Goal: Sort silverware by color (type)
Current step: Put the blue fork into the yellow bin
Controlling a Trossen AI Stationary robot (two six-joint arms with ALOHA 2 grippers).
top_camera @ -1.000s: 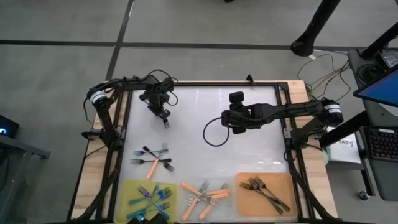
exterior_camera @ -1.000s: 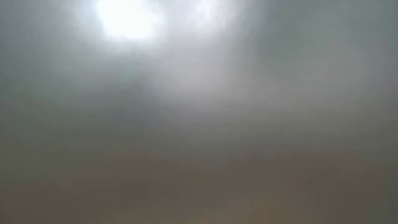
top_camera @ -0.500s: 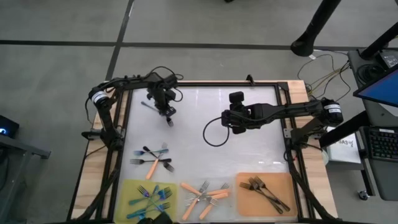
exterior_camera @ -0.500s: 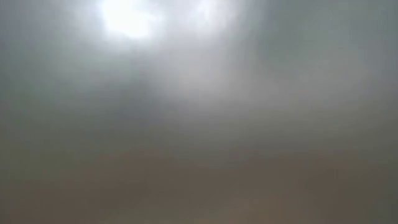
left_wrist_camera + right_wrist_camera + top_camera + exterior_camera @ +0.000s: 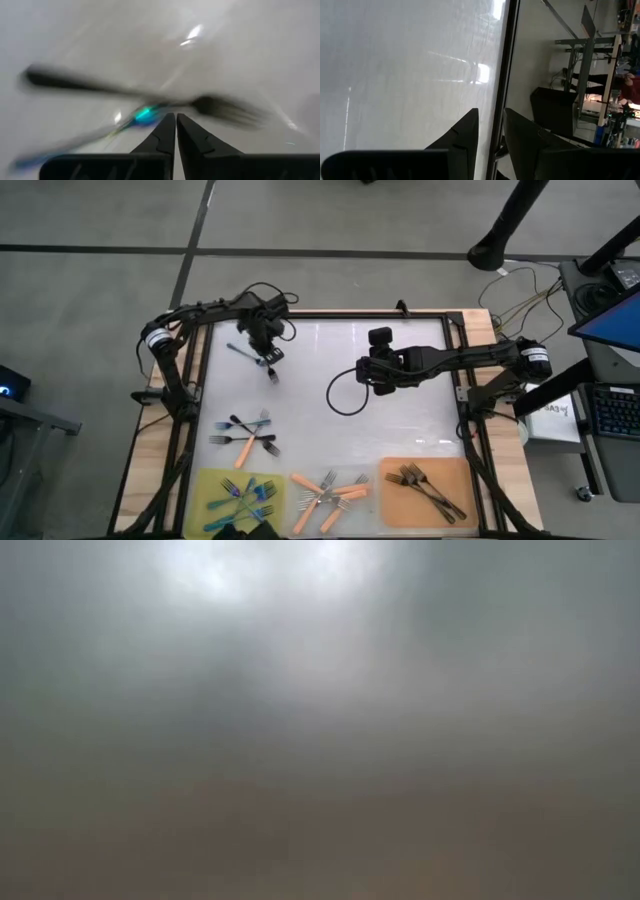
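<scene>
Fingers, left arm: the left gripper (image 5: pixel 268 358) hangs over the far left part of the table (image 5: pixel 400 430); its fingers (image 5: pixel 159 137) are pressed together, empty.
Forks below: a blue-teal fork (image 5: pixel 240 350) lies on the table under the gripper, crossed with a dark one. The left wrist view is smeared, with a teal glint at the tips and a dark fork shape crossing, so the exact crossing point is unclear.
Just changed: a second ago no handle showed beside this gripper; now the arm has risen and moved off, uncovering the forks on the table.
Meaning: no piece is on its way to its group yet, and the gripper is probably about to pick one of these forks.
Unsorted forks: a small mixed cluster (image 5: pixel 245 435) lies nearer the front.
Sorted groups: blue-teal pile (image 5: pixel 240 498) on a yellow-green mat, orange-handled pile (image 5: pixel 330 490) beside it, dark pile (image 5: pixel 430 485) on an orange mat.
Right arm: the right gripper (image 5: pixel 365 372) waits mid-table, fingers apart and empty.
</scene>
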